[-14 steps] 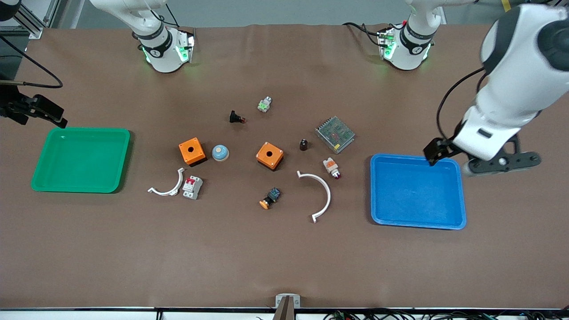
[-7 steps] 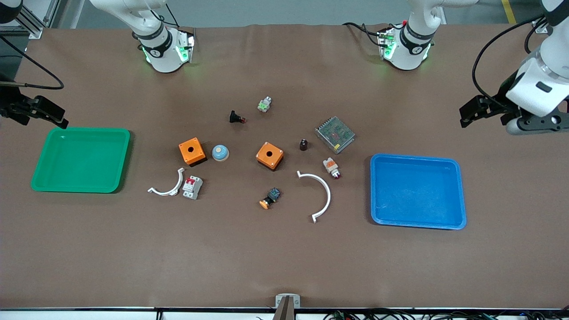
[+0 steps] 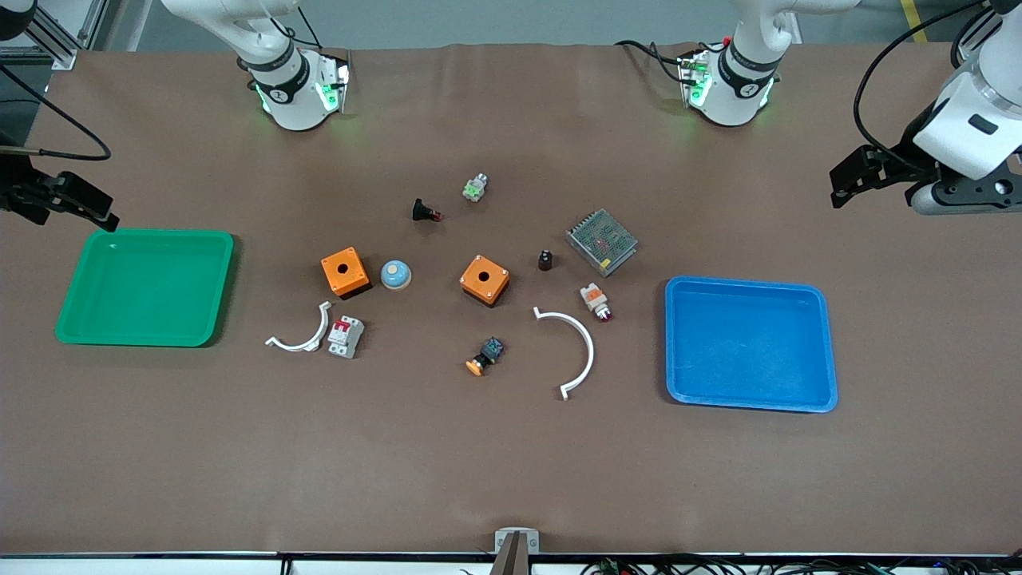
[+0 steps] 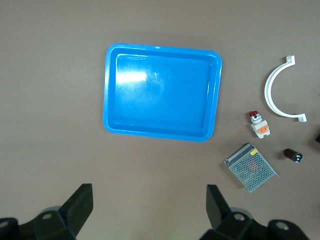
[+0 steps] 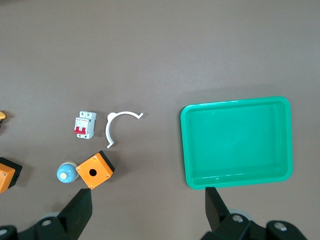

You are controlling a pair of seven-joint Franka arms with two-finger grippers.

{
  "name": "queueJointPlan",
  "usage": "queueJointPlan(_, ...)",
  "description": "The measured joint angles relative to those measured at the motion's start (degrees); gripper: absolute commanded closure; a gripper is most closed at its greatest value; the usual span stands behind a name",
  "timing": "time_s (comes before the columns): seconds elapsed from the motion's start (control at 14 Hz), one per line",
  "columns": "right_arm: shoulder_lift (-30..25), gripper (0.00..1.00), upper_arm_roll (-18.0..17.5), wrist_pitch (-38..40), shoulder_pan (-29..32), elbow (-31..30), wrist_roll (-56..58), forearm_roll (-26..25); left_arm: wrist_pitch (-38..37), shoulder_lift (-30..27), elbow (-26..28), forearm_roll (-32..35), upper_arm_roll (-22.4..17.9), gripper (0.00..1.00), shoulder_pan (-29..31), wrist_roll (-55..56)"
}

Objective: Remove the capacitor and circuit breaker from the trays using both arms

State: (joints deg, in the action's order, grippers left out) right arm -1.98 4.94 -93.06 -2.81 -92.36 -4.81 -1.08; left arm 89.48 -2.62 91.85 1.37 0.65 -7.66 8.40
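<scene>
1. Capacitor point(image 3: 545, 259): tiny black cylinder on the desk point(image 3: 511, 463) beside the mesh box point(image 3: 602, 241).
2. Breaker point(image 3: 346, 336): white-grey block, red switch, beside a white arc point(image 3: 302, 331).
3. Left end effector point(image 4: 149, 207) and right end effector point(image 5: 148, 209) hang spread apart, empty.

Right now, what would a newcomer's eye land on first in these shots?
Two bright trays: a green tray at the right arm's end of the table and a blue tray at the left arm's end, both with nothing in them. Small parts lie scattered between them, among them two orange boxes, the breaker and the tiny black capacitor. The left claw and the right claw both hang open above the table's ends.
</scene>
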Motion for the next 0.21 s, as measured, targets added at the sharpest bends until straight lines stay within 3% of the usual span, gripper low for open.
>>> queueJointPlan(0.21, -0.01, 0.00, -0.22, -0.09, 0.42, 0.00, 0.00, 0.00, -1.82, -0.03, -0.96, 0.00, -0.03, 0.00, 0.02, -0.09)
